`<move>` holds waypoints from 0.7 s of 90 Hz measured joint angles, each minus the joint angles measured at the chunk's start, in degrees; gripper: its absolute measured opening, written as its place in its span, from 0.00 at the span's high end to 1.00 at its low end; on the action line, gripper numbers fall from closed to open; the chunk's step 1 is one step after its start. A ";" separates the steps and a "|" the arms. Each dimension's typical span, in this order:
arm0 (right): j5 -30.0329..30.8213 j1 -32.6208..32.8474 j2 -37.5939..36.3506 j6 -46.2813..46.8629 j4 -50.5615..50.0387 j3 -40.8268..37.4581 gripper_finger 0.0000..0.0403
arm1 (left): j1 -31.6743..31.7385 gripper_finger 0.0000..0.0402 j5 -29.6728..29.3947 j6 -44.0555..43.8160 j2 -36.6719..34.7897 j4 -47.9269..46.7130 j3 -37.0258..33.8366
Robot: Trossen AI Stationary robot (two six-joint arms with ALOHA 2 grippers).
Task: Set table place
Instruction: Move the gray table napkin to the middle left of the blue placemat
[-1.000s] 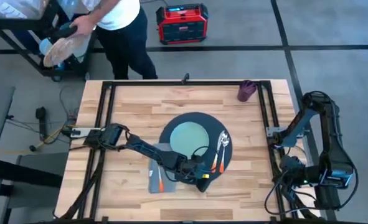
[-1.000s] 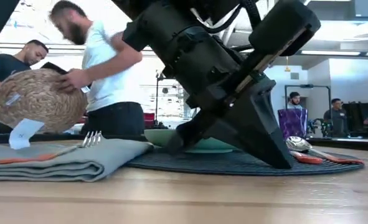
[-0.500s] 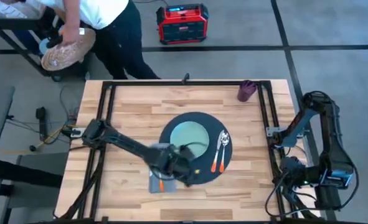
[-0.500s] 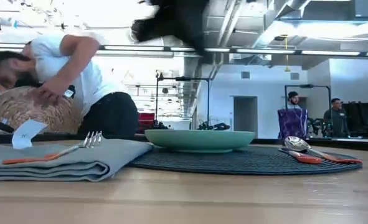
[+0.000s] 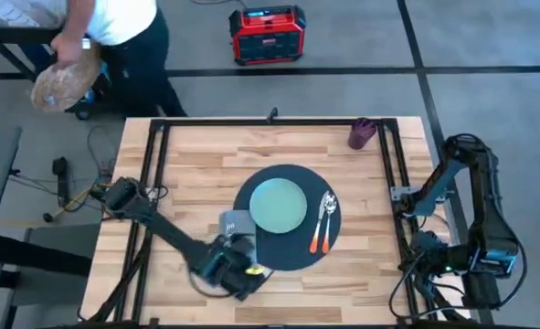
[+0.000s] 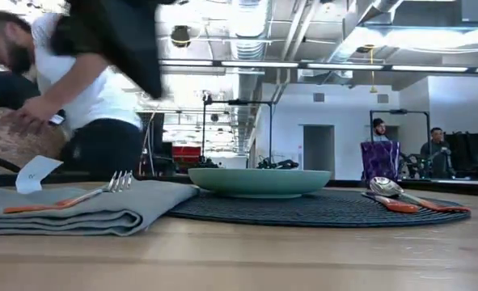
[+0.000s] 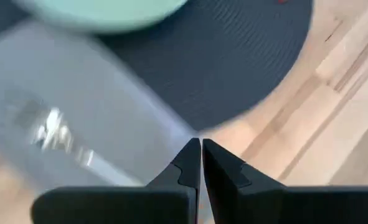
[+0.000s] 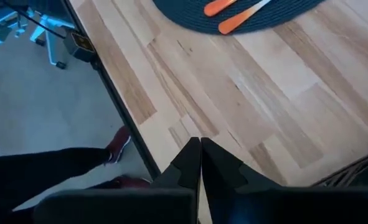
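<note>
Two tools show fingers pressed together and empty: our left tool hangs above the napkin at seven o'clock of the placemat, our right tool waits off the worktop's three o'clock edge. We judge the setting nearly done; pull the left arm clear without brushing the fork. On the placemat, the plate holds nothing; a knife and a spoon lie at three o'clock.

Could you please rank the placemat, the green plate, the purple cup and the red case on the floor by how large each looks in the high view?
1. Placemat, clearly the widest.
2. Red case, though it lies lower, on the floor.
3. Green plate.
4. Purple cup, smallest.
</note>
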 joint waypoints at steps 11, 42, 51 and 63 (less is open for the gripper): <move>0.43 0.00 0.00 -0.04 -0.35 0.00 1.00 | -4.45 1.00 -4.75 -13.07 -3.80 0.59 -6.12; 2.39 0.00 0.00 0.00 -1.04 0.00 1.00 | -6.31 1.00 -10.90 -20.46 -7.48 20.29 -22.11; 2.40 0.00 0.00 0.38 -0.47 0.00 1.00 | -6.29 1.00 -10.31 -21.01 -7.50 25.10 -24.53; 2.39 0.00 0.00 0.44 -0.24 0.00 1.00 | -6.27 1.00 -9.89 -22.86 -7.58 21.97 -24.64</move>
